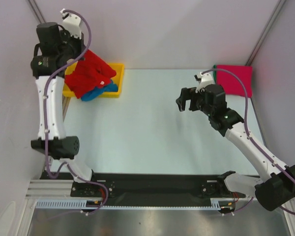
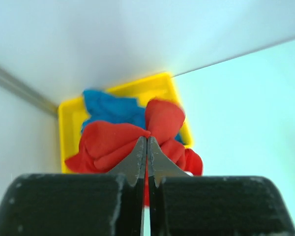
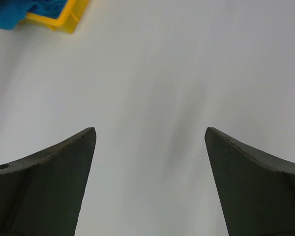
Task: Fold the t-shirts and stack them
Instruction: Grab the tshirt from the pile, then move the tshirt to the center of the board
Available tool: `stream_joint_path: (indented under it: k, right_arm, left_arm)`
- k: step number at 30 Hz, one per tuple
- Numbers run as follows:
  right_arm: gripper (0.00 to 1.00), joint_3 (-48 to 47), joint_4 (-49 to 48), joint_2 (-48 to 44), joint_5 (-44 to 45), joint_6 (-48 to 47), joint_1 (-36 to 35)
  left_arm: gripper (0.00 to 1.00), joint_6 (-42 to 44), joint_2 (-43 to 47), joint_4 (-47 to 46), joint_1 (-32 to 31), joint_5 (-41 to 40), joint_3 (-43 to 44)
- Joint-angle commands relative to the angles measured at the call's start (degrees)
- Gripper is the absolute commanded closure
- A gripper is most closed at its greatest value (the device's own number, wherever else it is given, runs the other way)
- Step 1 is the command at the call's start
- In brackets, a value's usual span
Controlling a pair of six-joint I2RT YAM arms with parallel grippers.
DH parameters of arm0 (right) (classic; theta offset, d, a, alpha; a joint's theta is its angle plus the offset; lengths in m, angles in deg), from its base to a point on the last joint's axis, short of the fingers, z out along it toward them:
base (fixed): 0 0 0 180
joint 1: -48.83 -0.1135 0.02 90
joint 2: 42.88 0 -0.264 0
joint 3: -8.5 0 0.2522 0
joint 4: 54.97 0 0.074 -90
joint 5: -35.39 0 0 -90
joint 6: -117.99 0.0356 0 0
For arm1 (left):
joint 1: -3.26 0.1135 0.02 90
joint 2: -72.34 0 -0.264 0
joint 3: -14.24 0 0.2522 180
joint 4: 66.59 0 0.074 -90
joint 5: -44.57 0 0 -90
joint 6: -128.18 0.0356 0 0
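My left gripper (image 2: 147, 139) is shut on a fold of the bright red t-shirt (image 2: 113, 142), with a strip of red cloth showing between its jaws. In the top view the red t-shirt (image 1: 91, 73) hangs bunched from that gripper over the yellow tray. A crumpled blue t-shirt (image 1: 99, 91) lies in the tray under it. A folded magenta-pink t-shirt (image 1: 234, 78) lies at the table's far right, and a green edge (image 1: 215, 66) shows at its back left corner. My right gripper (image 1: 187, 101) hovers open over the middle right of the table, nothing between its fingers (image 3: 64, 162).
The yellow plastic tray (image 1: 119, 78) sits at the far left of the table, against the back wall. The left arm's upright link (image 1: 49, 113) stands just in front of the tray. Side walls close in on both sides.
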Motion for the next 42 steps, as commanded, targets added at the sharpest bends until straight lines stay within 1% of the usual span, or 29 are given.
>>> stream_joint_path:
  k: [1,3,5,7,10,11,12,13,16,17,20,21,23,24,25,26,27,28,30,31,32,33,34,35,36,37,38,40,42]
  right_arm:
    - [0.00,-4.6,-3.2,-1.5,-1.8,-0.9,-2.7]
    - [0.00,-5.3,-3.4,-1.3,-2.2,-1.0,-3.8]
    - [0.00,-5.8,-4.0,-1.7,-3.9,-0.8,-4.6]
    - [0.00,-5.6,-4.4,-2.2,-4.7,-0.6,-4.5]
    - [0.00,-5.0,-3.8,-2.6,-3.9,-0.9,-4.5]
    - [0.00,-4.9,-2.3,-2.7,-2.9,-1.1,-4.3]
    - [0.00,-4.9,-1.5,-2.6,-2.4,-1.3,-4.3]
    - [0.00,-4.8,-0.8,-2.9,-1.4,-1.5,-3.9]
    - [0.00,-3.4,1.5,-3.2,-1.4,-2.4,-2.7]
    - [0.00,-3.0,2.9,-3.3,-1.0,-2.5,-2.4]
    - [0.00,-1.2,4.9,-2.6,0.4,-2.1,-1.0]
    - [0.02,-0.9,5.4,-2.1,2.3,-2.0,-1.0]
    - [0.07,-1.3,7.9,-0.6,3.6,-1.7,-1.4]
    - [0.09,-1.5,8.4,1.3,3.4,-1.7,-2.1]
    - [0.12,-1.9,9.0,2.3,2.9,-2.4,-3.7]
    - [0.14,-2.0,9.7,3.4,2.7,-3.1,-5.0]
    - [0.16,-2.1,9.6,5.2,2.5,-3.6,-6.1]
    - [0.20,-2.1,9.7,6.3,1.6,-4.7,-9.0]
    - [0.24,-2.7,9.7,8.2,1.7,-6.0,-12.3]
    - [0.28,-3.0,9.6,10.3,2.6,-6.7,-14.5]
    - [0.30,-3.4,9.2,11.3,2.9,-7.3,-18.2]
    - [0.33,-3.9,8.6,12.5,2.8,-7.4,-19.9]
    - [0.39,-4.2,7.9,14.5,1.3,-7.1,-21.1]
    - [0.41,-4.4,6.1,15.8,0.7,-6.8,-22.0]
    - [0.41,-5.2,5.2,17.1,-1.3,-6.4,-24.3]
    - [0.39,-5.7,4.3,18.2,-2.3,-6.5,-25.3]
    - [0.37,-6.4,3.0,21.3,-2.7,-7.1,-26.7]
    - [0.29,-9.0,2.3,25.0,-2.7,-10.3,-30.6]
    - [0.27,-11.5,3.3,31.3,-2.8,-12.5,-32.8]
  left_arm:
    - [1.00,3.9,9.9,7.1,-4.4,13.5,6.6]
    - [1.00,4.7,10.8,11.9,-6.0,18.7,11.2]
    - [1.00,5.3,14.3,15.2,-9.1,23.0,11.6]
    - [1.00,5.5,16.2,17.2,-12.1,24.3,11.7]
    - [1.00,1.7,18.7,14.0,-12.8,24.9,1.1]
    - [1.00,-0.2,19.7,10.7,-13.0,24.7,-7.1]
    - [1.00,-0.3,19.9,9.3,-13.3,24.6,-10.9]
    - [1.00,0.1,19.9,8.0,-14.3,24.5,-17.4]
    - [1.00,0.5,18.2,1.6,-15.8,23.5,-26.5]
    - [1.00,0.2,16.2,-1.5,-15.9,23.2,-27.8]
    - [1.00,-1.5,10.6,-6.3,-16.4,19.9,-29.8]
    - [1.00,-1.7,6.1,-7.0,-16.5,18.8,-29.6]
    - [1.00,-1.4,1.6,-8.7,-16.5,16.2,-28.3]
    - [0.92,-1.3,-0.4,-9.3,-16.5,15.5,-27.9]
    - [0.77,-0.8,-4.6,-9.4,-16.5,15.2,-26.7]
    - [0.58,0.9,-6.6,-8.0,-16.5,14.5,-25.5]
    - [0.22,1.4,-8.3,-6.3,-16.5,14.2,-24.0]
    - [0.12,1.8,-10.5,-2.8,-16.3,14.0,-21.6]
    - [0.00,3.3,-9.1,-2.0,-15.4,15.6,-22.7]
    - [0.00,3.2,-4.9,-3.3,-14.9,15.7,-28.0]
    - [0.00,2.7,-2.2,-6.7,-14.4,15.4,-31.3]
    - [0.00,2.6,0.1,-8.3,-13.8,13.9,-34.4]
    - [0.00,2.6,2.3,-9.3,-12.5,13.4,-40.6]
    - [0.00,3.2,6.2,-10.4,-12.2,12.4,-43.7]
    - [0.00,3.4,7.6,-11.0,-11.9,10.2,-46.7]
    - [0.00,3.5,9.2,-11.4,-11.3,9.5,-52.3]
    - [0.00,3.3,11.5,-11.8,-10.9,9.5,-54.9]
    - [0.00,2.1,14.1,-13.1,-7.7,11.5,-61.2]
    - [0.00,0.3,17.1,-14.4,-5.2,11.6,-64.2]
